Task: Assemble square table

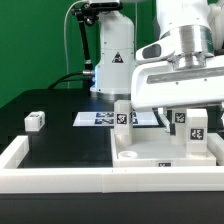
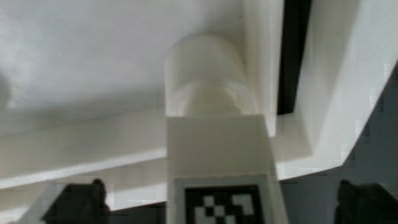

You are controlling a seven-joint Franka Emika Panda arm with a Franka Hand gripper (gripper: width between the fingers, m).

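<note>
The white square tabletop (image 1: pixel 165 155) lies at the front of the exterior view's right, rim up. Three tagged white legs stand on it: one (image 1: pixel 123 118) at its left corner, and two (image 1: pixel 181 118) (image 1: pixel 197 127) under the arm. A fourth leg block (image 1: pixel 35 121) lies loose on the black table at the left. My gripper (image 1: pixel 190 110) hangs low over the right pair. In the wrist view the gripper (image 2: pixel 222 205) is open. Its dark fingers (image 2: pixel 80 200) stand clear on both sides of an upright leg (image 2: pixel 222 150), whose far end sits in the tabletop (image 2: pixel 107 140) beside the rim.
The marker board (image 1: pixel 98 119) lies flat behind the tabletop. A long white rail (image 1: pixel 50 178) borders the black surface along the front and left. The robot's base (image 1: pixel 110 60) stands at the back.
</note>
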